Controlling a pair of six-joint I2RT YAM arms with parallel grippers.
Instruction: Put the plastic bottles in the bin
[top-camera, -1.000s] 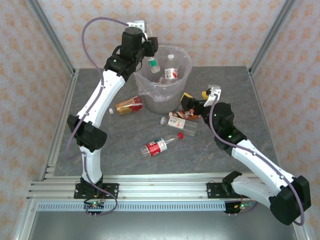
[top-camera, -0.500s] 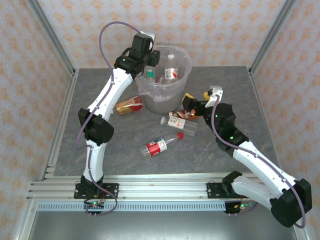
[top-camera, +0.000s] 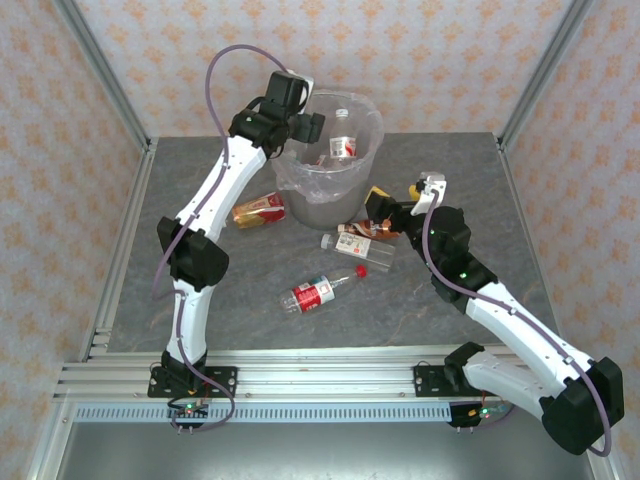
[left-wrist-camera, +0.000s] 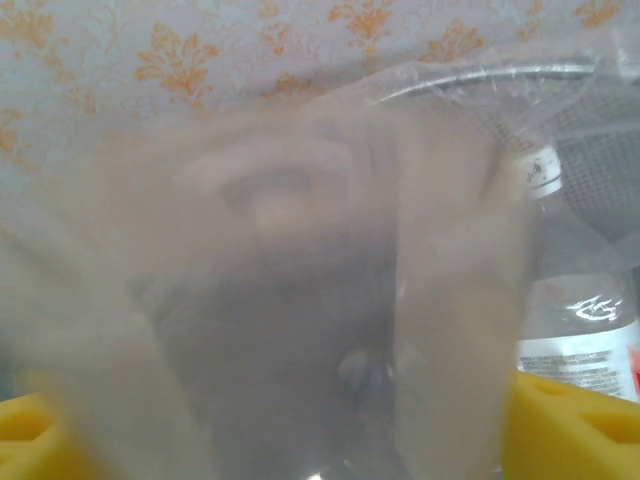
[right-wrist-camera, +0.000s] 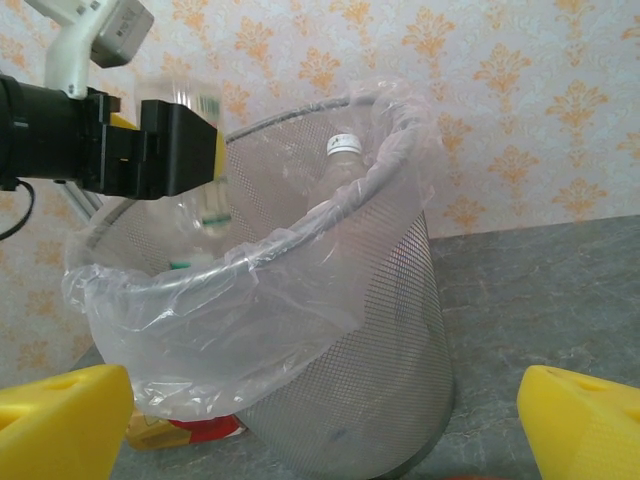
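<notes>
Right end effector (top-camera: 381, 212), spread, nearer arm; clear plastic bottle (top-camera: 358, 247) just to its left, long axis crosswise

Bottle (left-wrist-camera: 300, 250) a blurred smear at the lens, left end effector (left-wrist-camera: 300, 425) cut off at bottom edge, white-capped bottle (right-wrist-camera: 345, 160) half hidden inside bin (right-wrist-camera: 385, 320).

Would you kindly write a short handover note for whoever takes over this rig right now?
Left gripper: fingers open above the bin rim, with a blurred bottle just under it at the bin mouth.
Right gripper: open, empty, beside the bin by the brown-labelled bottle.
Done: at least one red-labelled bottle is in the bin.
Left: on the table, the gold-labelled bottle, the white-capped bottle and the red-capped bottle, plus the brown-labelled one.
</notes>
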